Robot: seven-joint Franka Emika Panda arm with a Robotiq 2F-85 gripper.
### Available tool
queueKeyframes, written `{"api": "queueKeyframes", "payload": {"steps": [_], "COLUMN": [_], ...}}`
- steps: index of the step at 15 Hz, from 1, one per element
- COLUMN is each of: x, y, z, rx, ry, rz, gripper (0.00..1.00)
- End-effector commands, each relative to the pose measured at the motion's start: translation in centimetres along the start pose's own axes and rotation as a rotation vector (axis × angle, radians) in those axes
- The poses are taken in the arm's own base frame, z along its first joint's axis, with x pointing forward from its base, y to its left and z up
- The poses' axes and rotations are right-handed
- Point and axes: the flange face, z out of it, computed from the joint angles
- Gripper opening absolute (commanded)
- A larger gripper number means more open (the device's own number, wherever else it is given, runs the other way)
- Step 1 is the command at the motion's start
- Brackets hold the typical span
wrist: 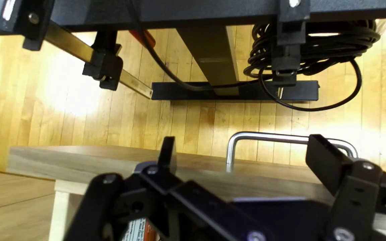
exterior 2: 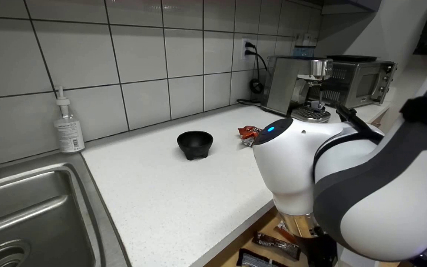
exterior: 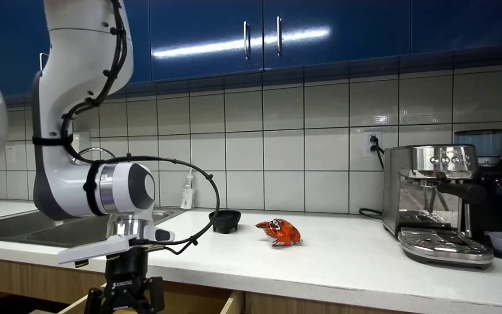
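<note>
In the wrist view my gripper [wrist: 241,143] stands open, with no object held between its fingers. Behind the spread fingers runs the wooden front [wrist: 89,162] of a pulled-out drawer, its silver bar handle [wrist: 266,135] partly covered by the right finger. Whether the fingers touch the drawer front I cannot tell. In an exterior view the gripper [exterior: 124,303] hangs down at the open drawer [exterior: 232,303], below the counter's edge. Several wrapped bars lie in that drawer, among them a dark brown one [exterior 2: 276,245]; a red and white wrapper [wrist: 139,230] shows behind the gripper's linkage.
On the white counter [exterior 2: 154,200] stand a black bowl [exterior 2: 195,144] and a crumpled orange bag [exterior: 280,232]. A sink [exterior 2: 32,222] and a soap bottle [exterior 2: 69,129] are beside them. Farther along is an espresso machine [exterior: 434,200]. Coiled cables [wrist: 313,47] hang under a dark frame.
</note>
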Motion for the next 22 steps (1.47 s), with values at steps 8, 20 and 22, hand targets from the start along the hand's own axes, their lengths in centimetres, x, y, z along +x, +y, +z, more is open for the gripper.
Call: {"api": "queueKeyframes", "payload": {"steps": [8, 20, 22], "x": [1.8, 2.8, 2.8], "y": [1.6, 2.3, 2.2], "z": [-1.1, -0.6, -0.8], "rx": [-0.014, 0.007, -0.003], "ry": [0.203, 0.364, 0.373], "rz": [-0.019, -0.073, -0.092], "gripper": [1.00, 1.00, 1.00]}}
